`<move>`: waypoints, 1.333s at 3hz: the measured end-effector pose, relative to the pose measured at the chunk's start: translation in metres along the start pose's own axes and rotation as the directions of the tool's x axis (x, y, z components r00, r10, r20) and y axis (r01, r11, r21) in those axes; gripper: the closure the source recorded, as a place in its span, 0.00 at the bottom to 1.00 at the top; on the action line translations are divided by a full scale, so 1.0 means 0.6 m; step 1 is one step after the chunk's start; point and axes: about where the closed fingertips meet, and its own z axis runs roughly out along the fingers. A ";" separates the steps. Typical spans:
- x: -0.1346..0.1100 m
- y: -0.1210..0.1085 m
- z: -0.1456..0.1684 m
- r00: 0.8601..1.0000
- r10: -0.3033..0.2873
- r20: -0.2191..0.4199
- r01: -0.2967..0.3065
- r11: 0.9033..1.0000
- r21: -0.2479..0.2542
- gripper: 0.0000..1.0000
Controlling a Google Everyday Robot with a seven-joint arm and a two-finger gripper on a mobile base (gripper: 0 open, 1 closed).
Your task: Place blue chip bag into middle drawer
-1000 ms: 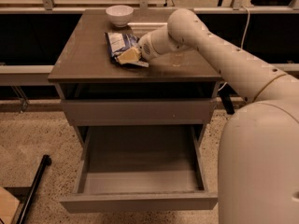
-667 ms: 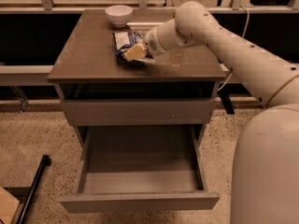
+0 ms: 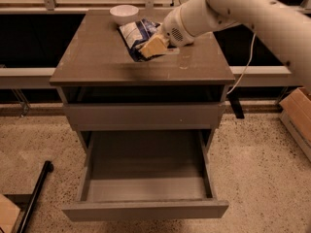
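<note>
The blue chip bag (image 3: pixel 133 33), dark blue and white, is held tilted in the air above the back middle of the cabinet top (image 3: pixel 97 57). My gripper (image 3: pixel 152 46) reaches in from the upper right and its tan fingers are closed on the bag's near right edge. The middle drawer (image 3: pixel 146 210) is pulled wide open below, with a bare grey floor. It lies well below and in front of the gripper.
A white bowl (image 3: pixel 124 13) stands just behind the bag. A shallower shut drawer front (image 3: pixel 146 115) sits above the open drawer. A cardboard box (image 3: pixel 299 113) is on the floor at right, and a black pole (image 3: pixel 34 198) lies at lower left.
The gripper and arm have risen and swung slightly right, and the chip bag has lifted with them away from the cabinet top. The bowl and drawer have not moved.
</note>
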 end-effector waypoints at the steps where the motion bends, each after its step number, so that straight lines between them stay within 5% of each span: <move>1: 0.035 0.076 -0.071 0.992 -0.090 -0.090 0.083 0.993 -0.081 1.00; 2: 0.090 0.182 -0.121 0.978 -0.166 -0.126 0.136 0.967 -0.213 1.00; 3: 0.167 0.287 -0.127 0.968 -0.202 -0.148 0.141 0.927 -0.347 1.00; 4: 0.241 0.370 -0.094 0.971 -0.190 -0.144 0.112 0.897 -0.428 1.00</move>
